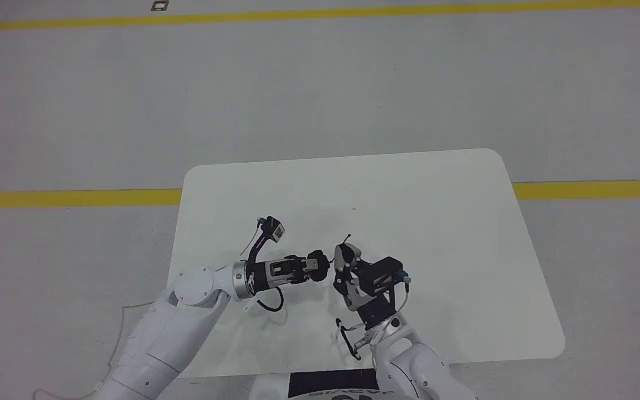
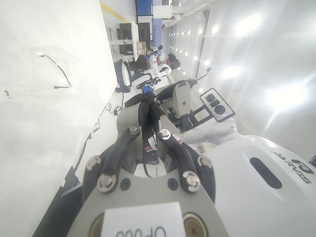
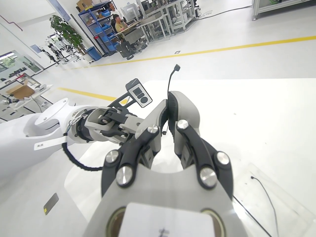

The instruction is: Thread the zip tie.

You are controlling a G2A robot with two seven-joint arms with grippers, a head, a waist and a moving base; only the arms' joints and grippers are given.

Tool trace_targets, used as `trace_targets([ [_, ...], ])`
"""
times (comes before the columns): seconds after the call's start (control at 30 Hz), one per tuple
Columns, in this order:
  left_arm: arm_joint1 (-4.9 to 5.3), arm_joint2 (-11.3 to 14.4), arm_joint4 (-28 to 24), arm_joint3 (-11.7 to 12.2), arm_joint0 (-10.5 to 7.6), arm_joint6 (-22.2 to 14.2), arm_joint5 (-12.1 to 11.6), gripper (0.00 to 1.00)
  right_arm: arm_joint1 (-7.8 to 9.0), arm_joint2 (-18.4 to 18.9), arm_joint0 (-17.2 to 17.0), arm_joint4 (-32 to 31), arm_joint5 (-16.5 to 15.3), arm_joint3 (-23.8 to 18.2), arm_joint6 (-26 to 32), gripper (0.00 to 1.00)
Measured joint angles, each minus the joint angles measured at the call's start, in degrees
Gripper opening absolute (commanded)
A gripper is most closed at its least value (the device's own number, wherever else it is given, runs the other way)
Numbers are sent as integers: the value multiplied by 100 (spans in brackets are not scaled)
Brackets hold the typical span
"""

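**Operator:** What was the condition of the surface and the room?

**Technician:** A white table [image 1: 450, 220] with rounded corners stood on a grey floor [image 1: 320, 90]. The nearer yellow line [image 1: 90, 197] met the table's sides close to its far edge, and the farther yellow line [image 1: 300, 14] lay well beyond it. Past both lines stood workbenches [image 3: 160, 20], blue shelving [image 3: 98, 23] and a potted plant [image 3: 66, 29].

**Operator:** Were there any containers?

**Technician:** A clear tray [image 3: 296, 206] lay on the table, nearer than the gripper tips. It held loose black ties [image 2: 63, 73].

**Operator:** What about the grippers and the task item?

**Technician:** The right gripper [image 3: 170, 99] was over the near-middle of the table, clamped on the zip tie [image 3: 169, 83]. The strap rose from between its pads with the head uppermost. The left gripper [image 2: 145, 99] was just to its left with its fingers drawn together. Whether they pinched anything could not be determined.
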Motion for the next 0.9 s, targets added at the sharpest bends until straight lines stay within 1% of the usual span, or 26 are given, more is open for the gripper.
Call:
trace_targets([
  [0.53,0,0,0,0,0,0,0,0,26,-56,23,-43,-119,42,75,0],
  [0.9,0,0,0,0,0,0,0,0,35,5,12,-110,119,57,76,0],
])
